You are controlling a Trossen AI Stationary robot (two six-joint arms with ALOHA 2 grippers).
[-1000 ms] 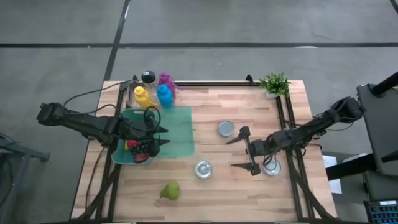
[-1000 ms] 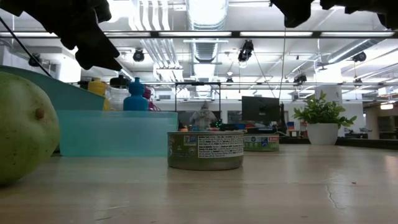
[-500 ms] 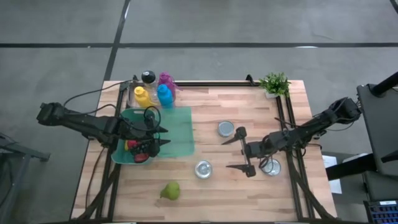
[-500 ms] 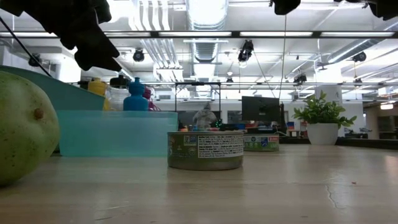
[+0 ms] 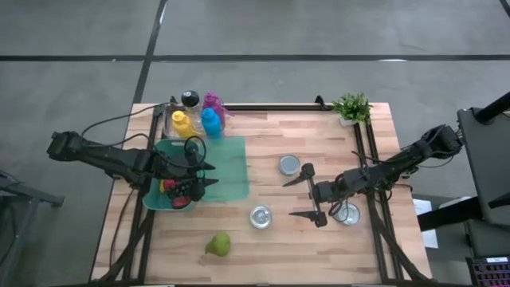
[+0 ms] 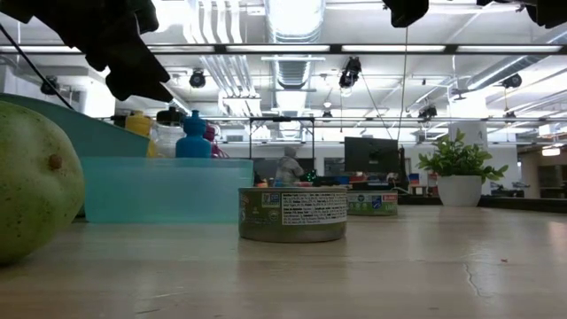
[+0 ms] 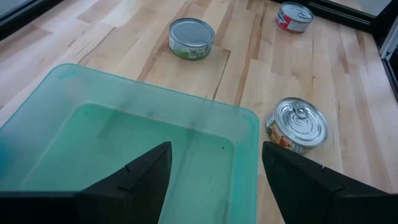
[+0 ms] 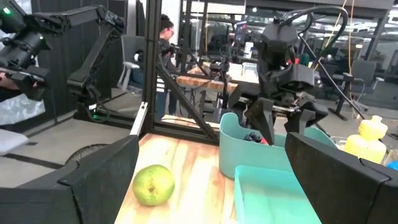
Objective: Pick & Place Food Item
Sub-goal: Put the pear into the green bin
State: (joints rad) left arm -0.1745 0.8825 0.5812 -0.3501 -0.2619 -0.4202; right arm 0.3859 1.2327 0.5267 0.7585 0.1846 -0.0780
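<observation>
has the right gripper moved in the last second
Yes. In the high view the right gripper, open and empty, has shifted toward the left side of the table, closing on the can that sits still on the wood; the left gripper stays over the green bin.

The high view looks straight down on the whole table. The low view sits at tabletop height, close to a pear at nine o'clock. Both wrist views face across the table; all four share the green bin.
</observation>
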